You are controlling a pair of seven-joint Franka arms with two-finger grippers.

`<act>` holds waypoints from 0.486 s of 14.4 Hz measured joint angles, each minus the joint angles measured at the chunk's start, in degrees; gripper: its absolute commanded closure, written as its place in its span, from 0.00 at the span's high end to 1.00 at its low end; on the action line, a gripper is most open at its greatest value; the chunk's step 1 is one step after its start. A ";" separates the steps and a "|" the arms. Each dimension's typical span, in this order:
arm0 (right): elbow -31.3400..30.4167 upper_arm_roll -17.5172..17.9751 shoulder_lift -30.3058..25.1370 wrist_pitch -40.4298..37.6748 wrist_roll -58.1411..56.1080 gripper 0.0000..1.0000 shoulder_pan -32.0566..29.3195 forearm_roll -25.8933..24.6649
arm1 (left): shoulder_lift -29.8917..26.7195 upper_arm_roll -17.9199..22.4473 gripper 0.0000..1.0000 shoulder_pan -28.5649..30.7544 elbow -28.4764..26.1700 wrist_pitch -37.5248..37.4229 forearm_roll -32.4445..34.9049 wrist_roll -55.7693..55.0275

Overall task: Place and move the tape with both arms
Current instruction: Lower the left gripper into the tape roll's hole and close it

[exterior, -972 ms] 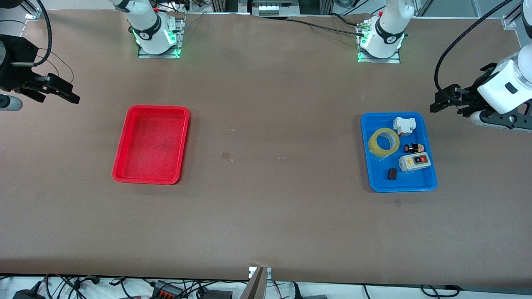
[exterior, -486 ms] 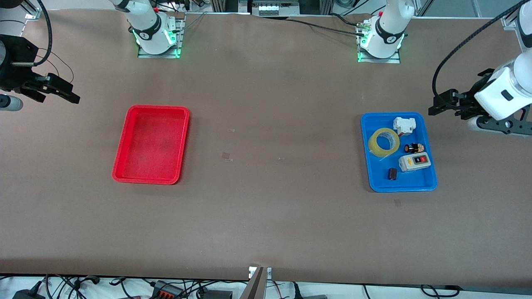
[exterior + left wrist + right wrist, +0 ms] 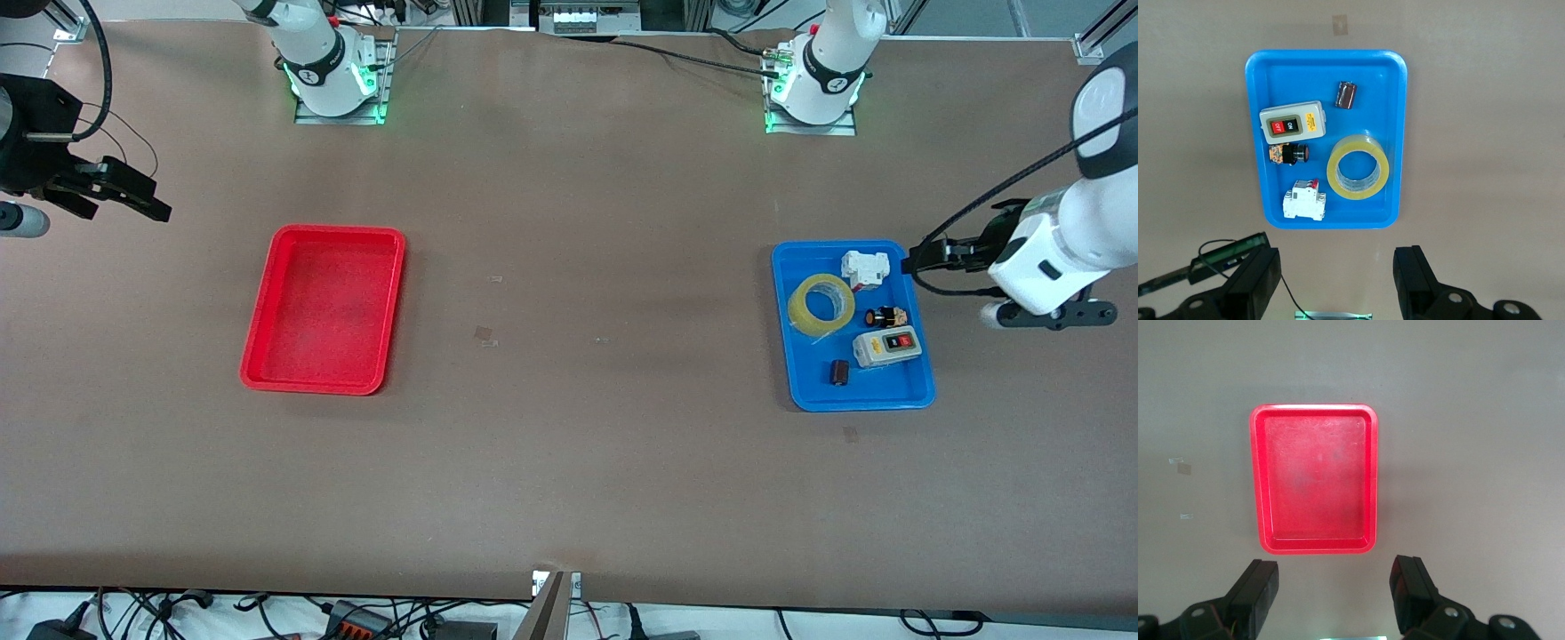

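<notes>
1. Your left gripper (image 3: 1338, 283) hangs in the air just beside the blue tray (image 3: 893, 399), at the tray's edge toward the left arm's end of the table. Its two black fingers (image 3: 1259, 280) stand wide apart and hold nothing.
2. The tape (image 3: 1357, 167) lies flat inside this blue tray, in the part of the tray away from your left gripper. It is a round ring of glossy, half-transparent yellow film with a wide hollow core, and you see the blue floor through the hole.
3. A white breaker with ribbed body and red tips (image 3: 1305, 201) lies just beside the tape, and it is the item closest to the left gripper.
4. A small black and orange push button (image 3: 1289, 154) lies between the breaker and the grey switch box (image 3: 1293, 122), a rectangular box with one red and one black key.
5. A short dark cylinder (image 3: 1347, 95) lies alone near the tray corner nearest to the front camera.
6. Your right gripper (image 3: 1336, 597) waits in the air near the red tray (image 3: 1259, 480), a smooth plastic rectangle with rounded corners and a slightly scuffed floor. Its fingers are also spread and hold nothing.
7. The brown table (image 3: 578, 462) has a matt, even surface.
</notes>
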 measured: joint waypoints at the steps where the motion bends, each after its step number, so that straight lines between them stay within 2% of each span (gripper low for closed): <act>1: 0.00 0.00 0.00 -0.01 0.00 0.98 0.00 0.00 | 0.39 -0.07 1.00 -0.03 -1.95 2.78 0.00 -0.02; 3: 0.00 0.00 0.00 -0.02 -0.01 0.98 0.00 0.00 | 0.51 -0.23 1.00 -0.16 -7.78 10.25 0.00 -0.05; 7: 0.00 0.01 0.00 -0.03 -0.02 0.98 0.01 0.00 | -0.26 -0.36 1.00 -0.46 -23.53 29.02 0.00 -0.14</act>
